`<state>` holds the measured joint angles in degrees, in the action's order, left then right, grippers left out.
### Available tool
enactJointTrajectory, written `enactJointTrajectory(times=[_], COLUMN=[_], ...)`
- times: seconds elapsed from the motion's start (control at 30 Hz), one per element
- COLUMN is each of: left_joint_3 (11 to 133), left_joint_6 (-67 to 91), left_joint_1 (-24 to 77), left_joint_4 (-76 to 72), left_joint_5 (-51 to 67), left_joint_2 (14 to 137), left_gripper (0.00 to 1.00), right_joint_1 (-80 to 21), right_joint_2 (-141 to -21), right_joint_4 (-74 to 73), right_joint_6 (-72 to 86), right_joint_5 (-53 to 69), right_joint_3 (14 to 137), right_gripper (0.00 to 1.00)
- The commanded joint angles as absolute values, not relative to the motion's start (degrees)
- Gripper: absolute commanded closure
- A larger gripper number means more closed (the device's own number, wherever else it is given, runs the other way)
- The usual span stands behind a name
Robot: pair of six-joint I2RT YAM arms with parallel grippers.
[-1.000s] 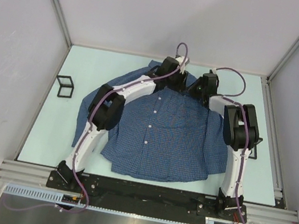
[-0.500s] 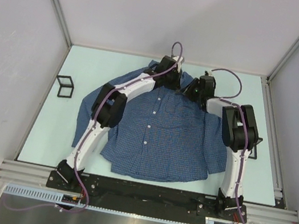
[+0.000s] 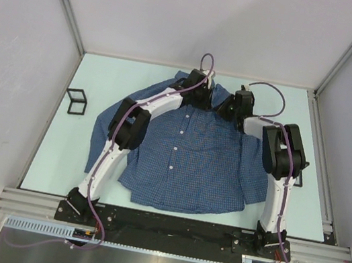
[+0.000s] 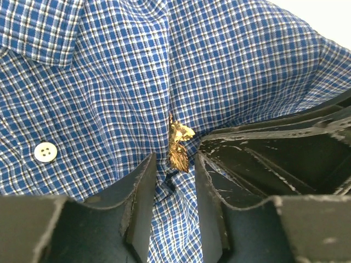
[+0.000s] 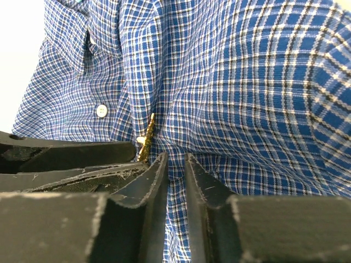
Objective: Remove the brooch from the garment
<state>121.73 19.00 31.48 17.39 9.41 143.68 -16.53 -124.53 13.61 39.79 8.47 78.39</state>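
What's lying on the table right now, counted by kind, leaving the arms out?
Blue checked button-up shirt: 1
Small gold flower-like brooch, pinned to the shirt: 1
Black open wire-frame cube, left of the shirt: 1
Black frame, right of the shirt: 1
Total: 4

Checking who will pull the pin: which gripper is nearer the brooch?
Left. The brooch sits at the mouth of the open left gripper; the right gripper is just beside it, slightly open.
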Motion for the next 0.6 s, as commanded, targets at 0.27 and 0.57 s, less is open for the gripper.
enactJointTrajectory(times=[0.27, 0.57], left_joint_3=[122.8, 118.6], left_joint_6=[19.7, 20.4], left_joint_1=[31.1, 30.8], left_joint_4=[14.6, 10.5], left_joint_5=[13.5, 16.1], left_joint_2=[141.6, 138.9], left_gripper=[0.78, 0.61], right_joint_1=[-16.5, -16.5], right_joint_2=[-120.2, -119.6], right_joint_4=[17.7, 23.0], right_joint_6=[40.8, 42.1], right_joint_5=[7.8, 8.3], right_joint_3=[76.1, 74.2], right_gripper=[0.74, 0.61])
